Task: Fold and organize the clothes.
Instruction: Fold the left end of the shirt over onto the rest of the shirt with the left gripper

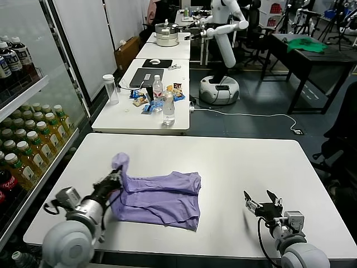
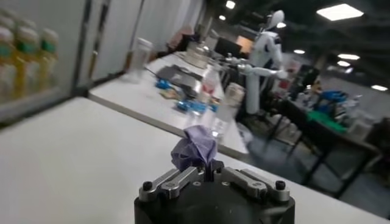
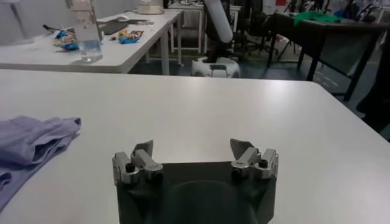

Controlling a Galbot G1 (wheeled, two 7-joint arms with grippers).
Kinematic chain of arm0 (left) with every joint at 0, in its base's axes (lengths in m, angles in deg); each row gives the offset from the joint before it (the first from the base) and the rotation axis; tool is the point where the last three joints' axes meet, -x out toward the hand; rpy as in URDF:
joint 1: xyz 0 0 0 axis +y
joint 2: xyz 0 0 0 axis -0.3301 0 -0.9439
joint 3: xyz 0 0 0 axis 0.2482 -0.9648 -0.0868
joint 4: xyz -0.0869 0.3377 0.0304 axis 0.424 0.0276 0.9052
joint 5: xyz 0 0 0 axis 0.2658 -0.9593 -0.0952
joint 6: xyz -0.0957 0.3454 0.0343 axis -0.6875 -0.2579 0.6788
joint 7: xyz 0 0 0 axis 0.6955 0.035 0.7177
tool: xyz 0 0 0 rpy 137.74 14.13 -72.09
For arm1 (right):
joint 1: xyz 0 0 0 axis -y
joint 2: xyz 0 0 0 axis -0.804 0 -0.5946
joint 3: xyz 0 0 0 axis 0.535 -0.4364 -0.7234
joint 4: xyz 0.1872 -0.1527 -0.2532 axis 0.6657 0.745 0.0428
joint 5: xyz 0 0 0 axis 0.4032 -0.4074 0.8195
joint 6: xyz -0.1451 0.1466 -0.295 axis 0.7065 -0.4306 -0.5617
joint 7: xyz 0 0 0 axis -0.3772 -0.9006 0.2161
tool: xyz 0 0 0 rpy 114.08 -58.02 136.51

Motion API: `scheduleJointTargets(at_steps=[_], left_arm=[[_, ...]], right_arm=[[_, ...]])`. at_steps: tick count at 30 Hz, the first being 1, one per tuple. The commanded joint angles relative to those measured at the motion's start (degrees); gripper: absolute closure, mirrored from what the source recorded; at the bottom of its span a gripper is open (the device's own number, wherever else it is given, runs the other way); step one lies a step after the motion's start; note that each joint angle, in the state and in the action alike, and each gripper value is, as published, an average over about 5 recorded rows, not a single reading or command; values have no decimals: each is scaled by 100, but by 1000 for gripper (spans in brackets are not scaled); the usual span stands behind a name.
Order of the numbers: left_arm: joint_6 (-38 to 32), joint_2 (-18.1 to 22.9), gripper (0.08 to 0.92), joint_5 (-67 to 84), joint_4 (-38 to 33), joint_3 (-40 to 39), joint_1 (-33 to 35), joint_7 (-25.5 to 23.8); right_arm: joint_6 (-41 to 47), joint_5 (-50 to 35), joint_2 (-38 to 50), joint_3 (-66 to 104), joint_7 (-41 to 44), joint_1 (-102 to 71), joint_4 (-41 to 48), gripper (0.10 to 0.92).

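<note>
A broad white counter [image 1: 234, 167] fills the foreground, and past it stands a row of smaller white tables [image 1: 139, 106] carrying bottles [image 1: 168, 108], snack packets [image 1: 146, 103], a laptop [image 1: 143, 77] and a metal pot [image 1: 167, 34]. On the left a glass-fronted drinks cooler [image 1: 28, 128] holds shelves of green-capped and dark bottles, next to pale wall panels [image 1: 83, 39]. The floor [image 1: 251, 120] is dark grey with a white cable [image 1: 262, 115] trailing across it, a dark table [image 1: 312, 56] bearing a bright green cloth [image 1: 305, 44] stands at the right, and rectangular ceiling lights [image 2: 340, 11] glow overhead.
</note>
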Motion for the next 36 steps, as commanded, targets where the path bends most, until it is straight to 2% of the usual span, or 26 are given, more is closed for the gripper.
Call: scheduleJointTargets(at_steps=[1,16,20,24,27,36], left_arm=[[-39,841,882,4,363,-1290,-427,102],[-39,1305,882,-896,1354,-2112,-936,272],[28,1336,882,-931,1419,-2299,-987,191],[49,1359,876,-1083,1488,-2368,-1006,-101],[34,1282,823,-1085,1413,-2359,-972,-389],[37,1026,567,-333,584,-2072,-720,-940]], right_arm=[[-11,3,-4,-19,6,28,67,203],[-31,-36,47,-27,33,145,163,203],[-30,-49,66,-36,34,193,201,203],[-28,-63,99,-55,35,249,241,203],[-27,-79,132,-69,36,301,280,203],[-25,-106,157,-118,39,437,374,203]])
